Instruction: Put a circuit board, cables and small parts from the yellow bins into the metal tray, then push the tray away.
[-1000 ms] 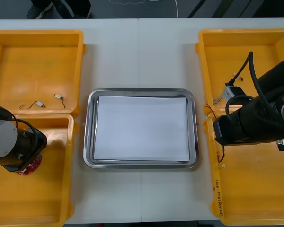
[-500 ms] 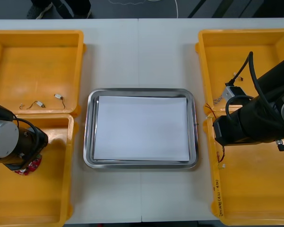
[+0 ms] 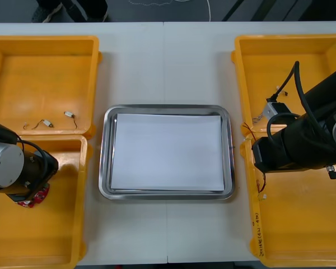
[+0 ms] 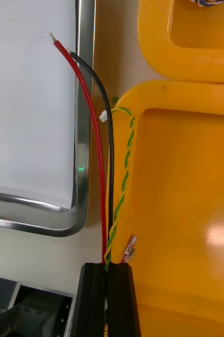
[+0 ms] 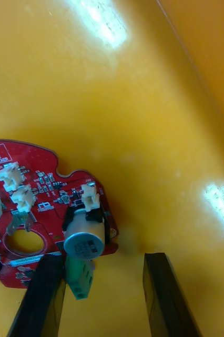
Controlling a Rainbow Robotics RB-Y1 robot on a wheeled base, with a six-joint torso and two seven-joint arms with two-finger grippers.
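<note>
A round red circuit board (image 5: 33,205) lies on the floor of the near-left yellow bin (image 3: 45,241). My left gripper (image 5: 102,258) is open just above it; the board's grey capacitor (image 5: 84,239) and green connector sit beside one finger (image 5: 43,295). In the front view the board (image 3: 38,196) peeks out under my left arm (image 3: 11,171). My right gripper (image 4: 108,268) is shut on a bundle of cables: a red cable (image 4: 85,131), a black cable (image 4: 108,131) and a twisted green-yellow one (image 4: 125,174). They stretch over the rim of the near-right bin (image 4: 185,210) towards the metal tray (image 4: 83,131).
The metal tray (image 3: 168,109), white inside, sits mid-table between the bins. The far-left bin (image 3: 45,56) holds small metal parts (image 3: 70,114). The far-right bin (image 3: 291,56) holds a small metal part with wires (image 3: 271,107). My right arm (image 3: 302,140) spans both right bins.
My left arm has shifted very slightly over the circuit board. The right arm and its cables have not moved.
</note>
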